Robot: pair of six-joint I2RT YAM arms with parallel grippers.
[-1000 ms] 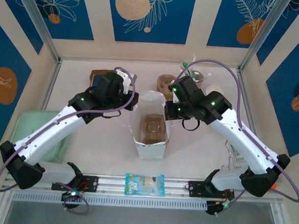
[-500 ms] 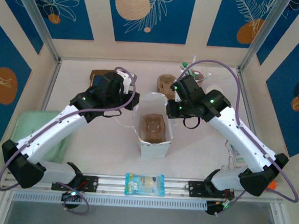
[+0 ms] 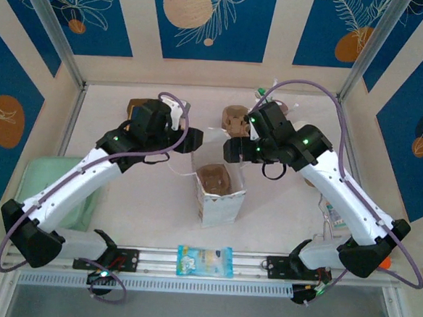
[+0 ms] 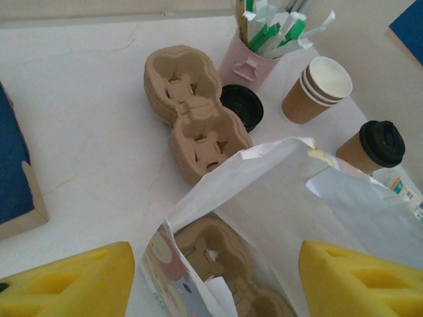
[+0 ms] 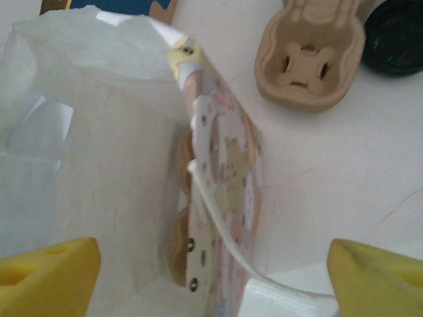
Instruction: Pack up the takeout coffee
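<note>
Surrounding white tabletop (image 3: 157, 205) (marbled, perhaps): blue-patterned walls (image 3: 206, 20).

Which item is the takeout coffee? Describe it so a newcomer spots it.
In the left wrist view, start at the open white paper bag in the foreground; just off its right edge stands a small kraft-brown paper cup. It is single and capped with a black lid, unlike the open, white-rimmed stack of nested brown cups behind it and the pink cup of stirrers.
</note>
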